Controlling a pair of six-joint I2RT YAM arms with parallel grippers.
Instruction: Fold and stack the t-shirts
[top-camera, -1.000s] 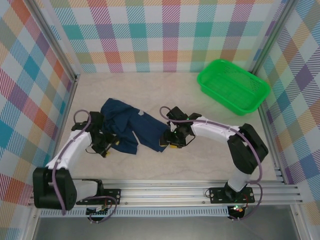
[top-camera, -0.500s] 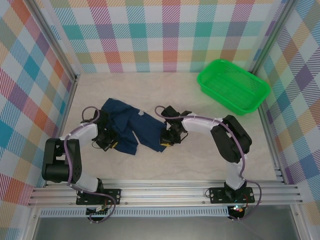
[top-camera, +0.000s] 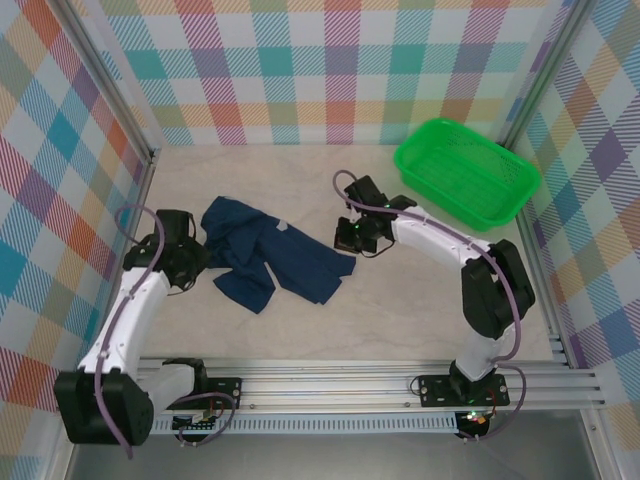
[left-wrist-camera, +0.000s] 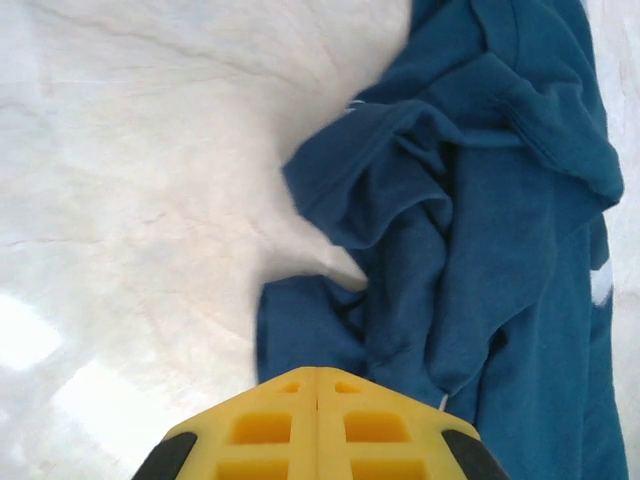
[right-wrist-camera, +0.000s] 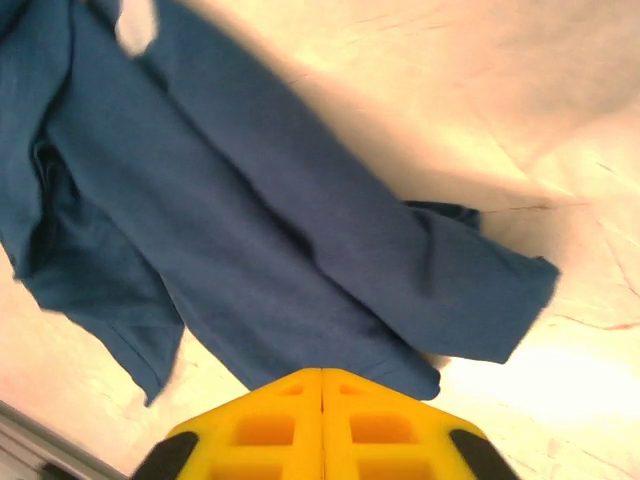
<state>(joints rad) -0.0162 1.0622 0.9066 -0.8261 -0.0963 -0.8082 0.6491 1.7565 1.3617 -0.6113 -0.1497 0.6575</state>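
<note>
"Where was the shirt?"

"The shirt (top-camera: 270, 262) lay crumpled on the table (top-camera: 400, 320), left of centre. It was between the two grippers and well apart from the green basket (top-camera: 468, 172) at the far right. Its left half was bunched in folds, and its right half ran out flatter to a corner."

"And the left gripper?"

"The left gripper (left-wrist-camera: 318, 378) was closed at the shirt's left edge, its yellow fingers (left-wrist-camera: 260, 430) pressed flat together. Cloth lay well below the tips, and none of it was pinched."

"The right gripper?"

"The right gripper (right-wrist-camera: 322, 376) looked closed too, its fingers meeting along one seam. The shirt's hem lay well below the tips, and again none of it was held. Seen from above, that gripper sat just on the far side of the shirt's right corner."
</note>
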